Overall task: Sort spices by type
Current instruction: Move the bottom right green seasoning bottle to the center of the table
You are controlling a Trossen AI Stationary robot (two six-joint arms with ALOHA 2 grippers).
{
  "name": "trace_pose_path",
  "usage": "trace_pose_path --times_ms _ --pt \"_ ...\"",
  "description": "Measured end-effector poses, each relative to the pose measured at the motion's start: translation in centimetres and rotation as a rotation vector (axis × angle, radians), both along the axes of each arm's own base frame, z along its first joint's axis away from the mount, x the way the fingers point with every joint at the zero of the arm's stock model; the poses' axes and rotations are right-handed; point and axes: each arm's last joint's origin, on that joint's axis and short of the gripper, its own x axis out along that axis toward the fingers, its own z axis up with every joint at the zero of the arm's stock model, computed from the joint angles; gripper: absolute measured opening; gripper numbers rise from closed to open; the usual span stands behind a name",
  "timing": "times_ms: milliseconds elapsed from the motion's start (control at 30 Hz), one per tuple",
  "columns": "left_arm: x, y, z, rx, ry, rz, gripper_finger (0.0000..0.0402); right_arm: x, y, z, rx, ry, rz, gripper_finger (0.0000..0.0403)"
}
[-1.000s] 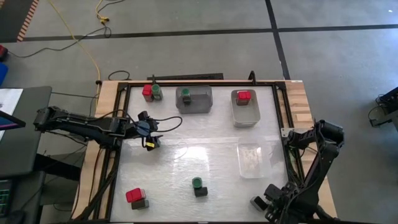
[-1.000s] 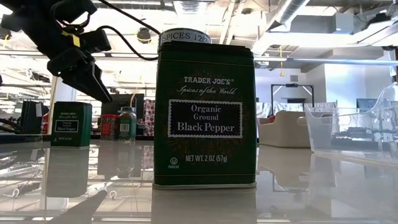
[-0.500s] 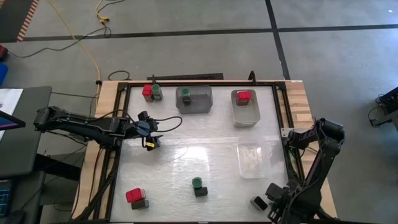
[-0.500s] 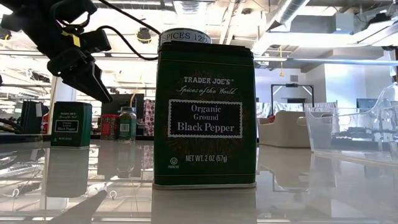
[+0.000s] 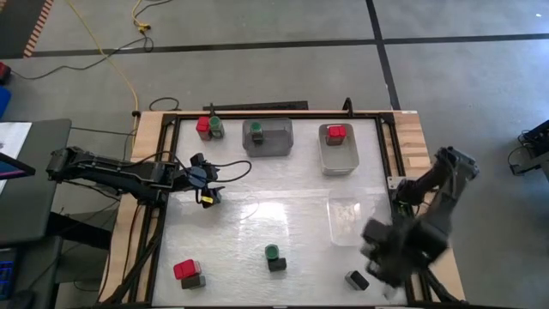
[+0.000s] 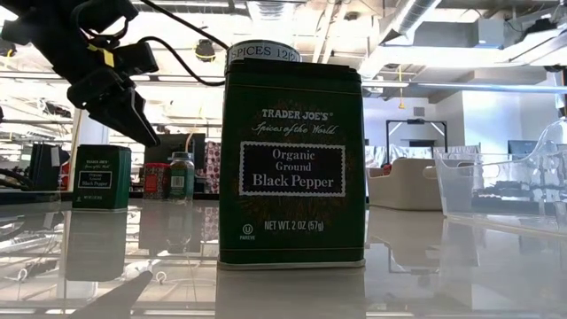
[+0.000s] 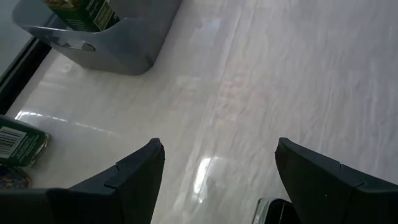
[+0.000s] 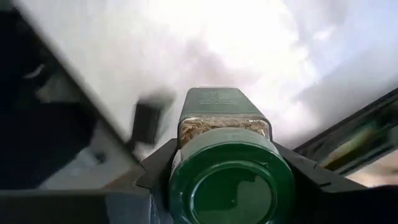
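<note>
1 green-lidded jar — lid toward camera

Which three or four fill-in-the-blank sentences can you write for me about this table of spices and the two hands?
1. The right hand holds a jar that has a ___ lid.
2. The left hand hovers over the table with its jaws ___.
3. The tin closest to the low view is labelled Organic Ground Black ___.
4. The far tray nearest the right arm holds a container with a ___ top.

Missing words: green; open; Pepper; red.

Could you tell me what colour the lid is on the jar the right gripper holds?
Green lid, best in the right wrist view.
</note>
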Motion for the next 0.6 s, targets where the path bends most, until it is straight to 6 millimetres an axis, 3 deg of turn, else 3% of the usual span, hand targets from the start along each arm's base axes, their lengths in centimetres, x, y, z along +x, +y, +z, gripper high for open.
trace_pose_path --times_ms 433,600 --pt "0.0 0.0 0.0 -0.013 -0.007 0.012 0.0295 11.0 -13.5 -0.3 -0.128 -0.113 0.326 0.0221" --pt "0.0 0.0 0.0 -0.010 -0.004 0.010 0.0295 14.0 -18.6 -0.7 -0.200 -0.190 0.393 0.0221"
